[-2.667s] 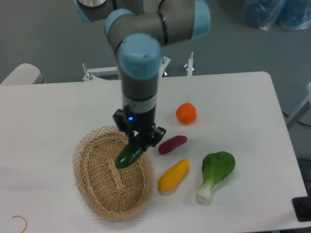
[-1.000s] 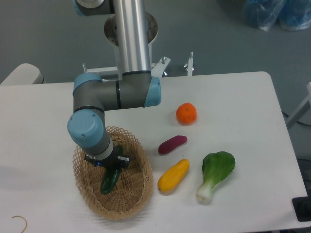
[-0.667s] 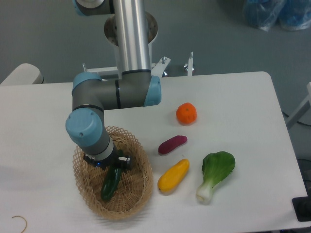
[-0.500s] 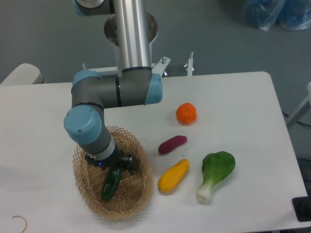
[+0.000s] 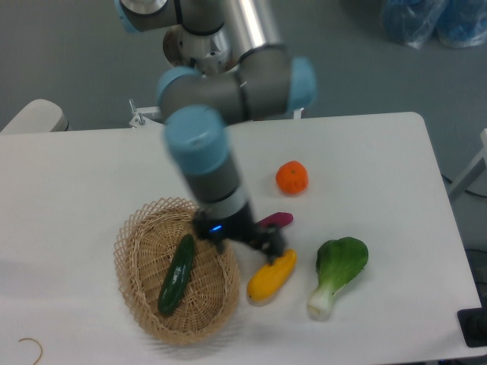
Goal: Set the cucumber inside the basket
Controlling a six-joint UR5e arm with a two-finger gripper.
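Cucumber [image 5: 176,274] lies inside the basket [image 5: 134,236], lower left. Gripper [image 5: 247,241] blurred – but it's spread open, nothing held. Risk: it hangs low mid-frame – a sweep could knock the squash [image 5: 272,275] just beside it.

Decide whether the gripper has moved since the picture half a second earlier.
Yes. The gripper has left the cucumber in the basket and moved right, now beside the yellow squash.

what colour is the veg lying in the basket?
Dark green: the cucumber in the tan wicker basket, clearest in the fixed camera view.
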